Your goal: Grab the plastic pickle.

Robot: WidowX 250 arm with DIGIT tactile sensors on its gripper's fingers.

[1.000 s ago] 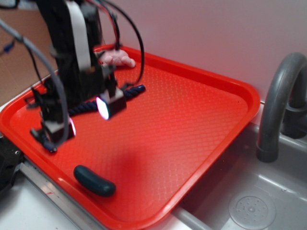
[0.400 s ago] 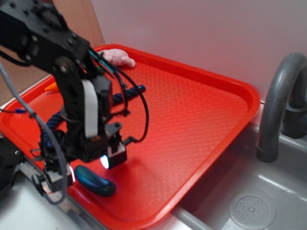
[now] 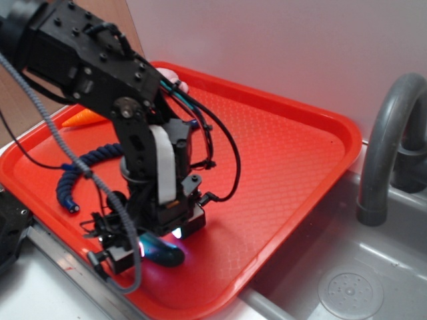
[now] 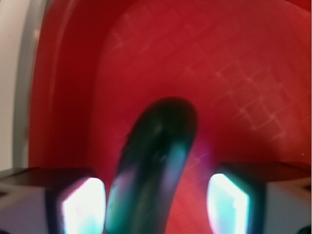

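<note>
The plastic pickle (image 3: 167, 253) is a glossy dark teal sausage lying near the front edge of the red tray (image 3: 280, 153). My gripper (image 3: 155, 243) has come down over it and is open, one finger on each side. In the wrist view the pickle (image 4: 156, 165) runs lengthwise between the two lit fingertips. It lies close to the left fingertip (image 4: 83, 207), with a strip of red tray (image 4: 195, 73) showing before the right one. The arm hides one end of the pickle in the exterior view.
A navy braided rope (image 3: 80, 170) curls at the tray's left, with an orange toy carrot (image 3: 87, 117) behind it. A pink item (image 3: 176, 81) peeks out at the back rim. To the right are a grey faucet (image 3: 387, 133) and sink (image 3: 353, 287).
The arm has moved a little sideways and dropped. The fingers, first high over the tray, now straddle the pickle. The pickle has shifted a little to the right.
</note>
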